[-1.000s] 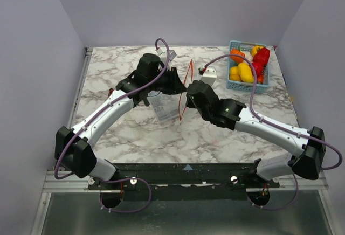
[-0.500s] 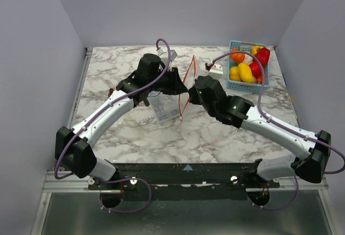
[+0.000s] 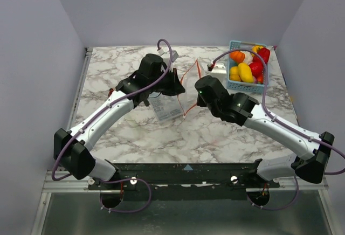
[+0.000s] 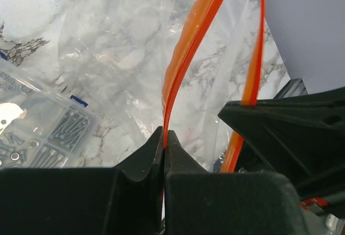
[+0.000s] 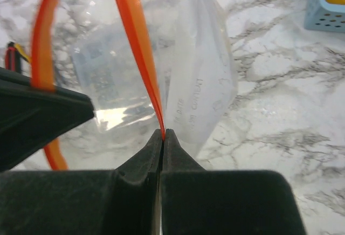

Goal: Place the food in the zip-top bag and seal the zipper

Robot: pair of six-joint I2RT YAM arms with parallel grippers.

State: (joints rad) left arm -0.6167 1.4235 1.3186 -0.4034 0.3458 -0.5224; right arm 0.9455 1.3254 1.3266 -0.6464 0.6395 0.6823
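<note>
Pinching one lip of the zipper [image 4: 190, 46] with the left gripper [image 4: 164, 140], fingertips pressed tight together on the orange strip. Clamping the opposite lip with the right gripper [image 5: 163, 134] in the same way, fully closed on it.

Holding the two lips apart, apparently to spread the mouth of the zip-top bag [image 3: 168, 105] for loading. Letting the clear body sag toward the marble table [image 3: 118, 62] at the centre of the overhead frame, close by a clear box of screws [image 4: 43, 132] at lower left of the left wrist view; not telling whether touching it.

Leaving the food [image 3: 245, 72] untouched in the blue basket [image 3: 247, 89], upper right of the overhead frame, well apart from the bag.

Reaching inward from lower left and lower right with both arms, elbows bent, meeting almost nose to nose at centre, fingers pointing toward each other across the bag mouth.

Judging this an opening step only: seeing nothing inside the bag, tying up both grippers on the strip, probably needing one lip freed before fetching any fruit.
</note>
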